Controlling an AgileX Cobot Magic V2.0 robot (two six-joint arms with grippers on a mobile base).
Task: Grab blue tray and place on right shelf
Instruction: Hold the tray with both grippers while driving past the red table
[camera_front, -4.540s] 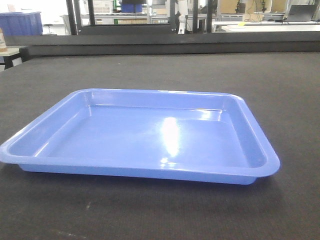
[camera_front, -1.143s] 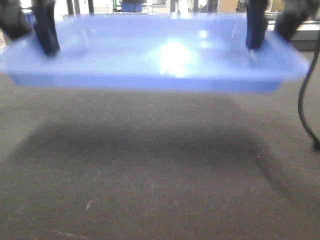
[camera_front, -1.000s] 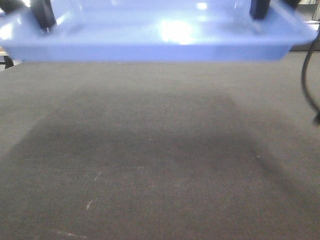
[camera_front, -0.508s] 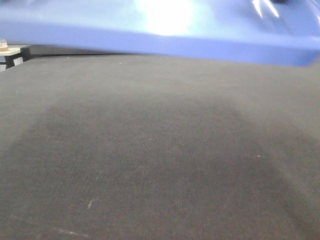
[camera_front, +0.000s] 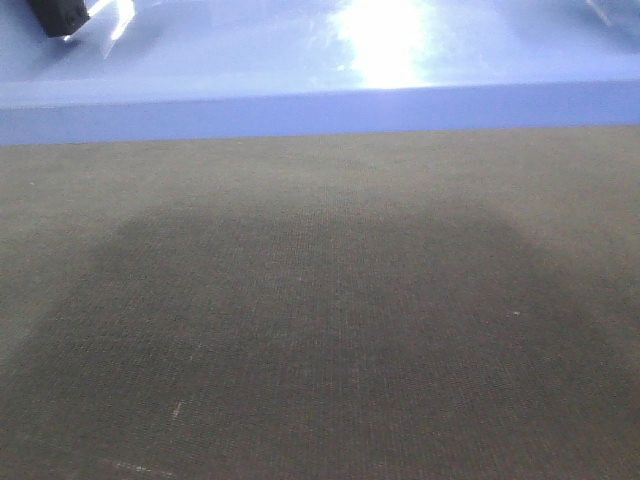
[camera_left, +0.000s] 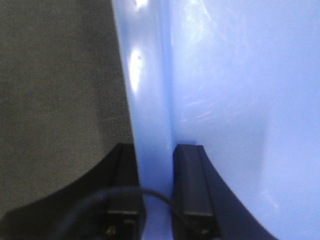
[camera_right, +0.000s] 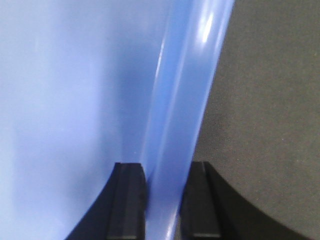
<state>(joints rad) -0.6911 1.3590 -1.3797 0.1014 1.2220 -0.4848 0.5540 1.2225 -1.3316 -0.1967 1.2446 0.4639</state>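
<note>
The glossy periwinkle-blue shallow plastic tray (camera_front: 300, 70) hangs above the dark grey woven tabletop (camera_front: 320, 330). The black left gripper (camera_left: 156, 152) pinches one side wall and the black right gripper (camera_right: 164, 169) pinches the opposite wall, with only the tray's shadow beneath.

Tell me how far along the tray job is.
Grab done: the left claw and right claw each pinch a rim of the blue tray. In hand: the tray hangs clear above the dark mat, casting a shadow. Left: setting it on the right shelf, which no view shows.
</note>
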